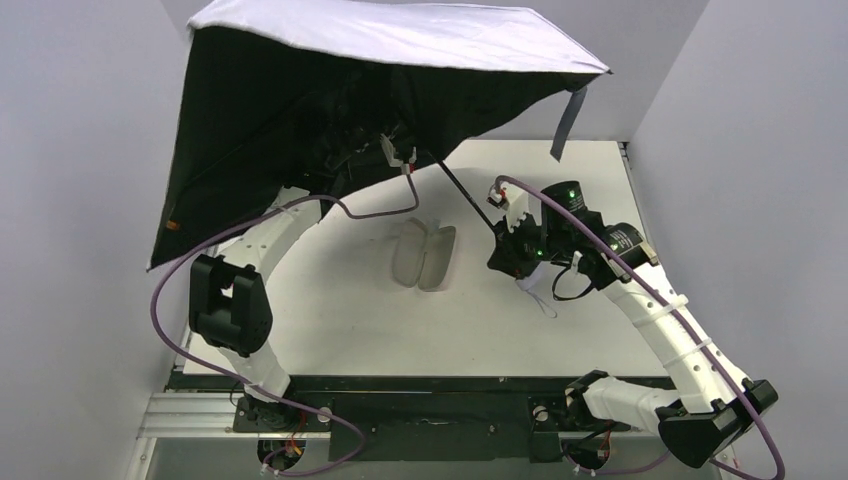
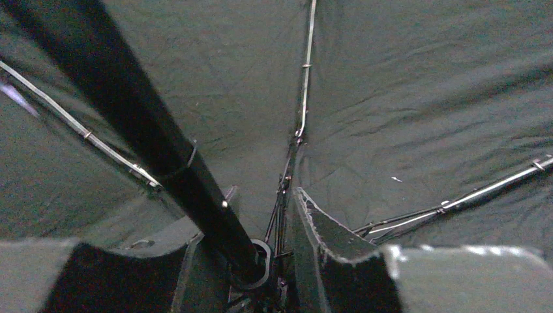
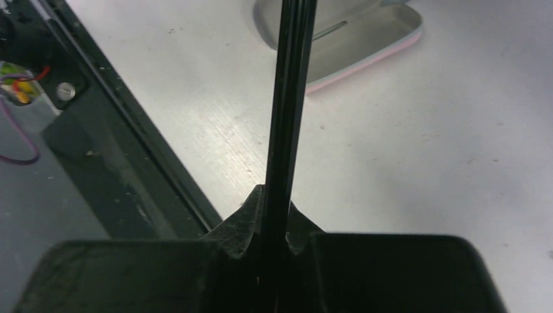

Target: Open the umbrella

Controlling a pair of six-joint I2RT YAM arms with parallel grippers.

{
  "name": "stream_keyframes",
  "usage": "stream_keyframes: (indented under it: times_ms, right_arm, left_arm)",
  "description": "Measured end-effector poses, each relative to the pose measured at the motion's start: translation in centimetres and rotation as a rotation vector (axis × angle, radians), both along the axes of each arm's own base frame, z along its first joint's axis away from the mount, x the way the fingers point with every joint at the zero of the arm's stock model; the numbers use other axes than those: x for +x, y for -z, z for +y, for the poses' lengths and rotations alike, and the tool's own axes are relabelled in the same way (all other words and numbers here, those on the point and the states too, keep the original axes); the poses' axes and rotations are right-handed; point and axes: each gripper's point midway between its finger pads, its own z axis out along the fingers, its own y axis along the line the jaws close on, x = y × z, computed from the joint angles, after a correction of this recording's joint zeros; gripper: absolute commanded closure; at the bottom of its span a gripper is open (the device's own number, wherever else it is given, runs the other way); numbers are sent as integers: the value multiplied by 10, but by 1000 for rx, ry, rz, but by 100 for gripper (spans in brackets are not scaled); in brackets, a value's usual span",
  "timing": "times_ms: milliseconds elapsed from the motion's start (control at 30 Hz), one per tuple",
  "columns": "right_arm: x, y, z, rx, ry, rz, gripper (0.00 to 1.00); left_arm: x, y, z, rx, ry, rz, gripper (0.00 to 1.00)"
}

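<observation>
- You've got the umbrella (image 1: 400, 35) partly spread and off the tabletop (image 1: 560, 330), hanging over its far-left corner. The canopy is tilted, pale side up, dark underside facing the arms. Its low left edge overhangs the tabletop's left edge.
- The left arm (image 1: 232, 300) arcs up from the near-left edge and runs in under the canopy. The top view loses the wrist in the dark there.
- The right arm (image 1: 670, 320) comes up from the near-right corner and reaches in toward the middle of the tabletop.
- The case (image 1: 425, 255) lies open on the tabletop, roughly centre, both halves flat with the pale insides up. It's well apart from both arms and below the shaft. The right wrist view shows its pink rim.
- The shaft (image 1: 465, 190) is thin and black, running diagonally from the canopy hub down to the right gripper.
- Your right gripper (image 3: 274, 222) is clamped on the shaft's lower end. The jaws are tight together with the rod pinched between them and sticking straight out ahead.
- Your left gripper (image 2: 251, 228) sits up by the hub with the jaws apart. The shaft passes between the fingers (image 2: 326, 254), close to the left one, and there's a visible gap to the right one. It's not pinching anything.
- The ribs (image 2: 303, 85) are thin metal rods fanning out across the dark fabric in the left wrist view.
- A grey tie strap (image 1: 568, 120) dangles from the canopy's far-right edge.
</observation>
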Motion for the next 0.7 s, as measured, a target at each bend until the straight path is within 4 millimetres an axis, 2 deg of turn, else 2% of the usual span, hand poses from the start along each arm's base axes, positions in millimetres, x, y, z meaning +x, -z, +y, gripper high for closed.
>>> stream_keyframes:
  times_ms: [233, 367, 400, 567, 700]
  right_arm:
    - [-17, -4, 13, 94, 27, 130, 100]
    - [-20, -10, 19, 155, 54, 164, 100]
    - [-20, -11, 21, 172, 65, 167, 100]
    - [-8, -26, 27, 284, 135, 144, 100]
    - [8, -46, 31, 381, 180, 98, 100]
  left_arm:
    - [2, 23, -5, -8, -86, 63, 58]
    - [-6, 29, -9, -1, -95, 78, 48]
    - [-9, 30, -12, -1, -92, 82, 41]
    - [-18, 38, -26, -2, -54, 139, 33]
    - [-27, 47, -22, -19, -38, 217, 29]
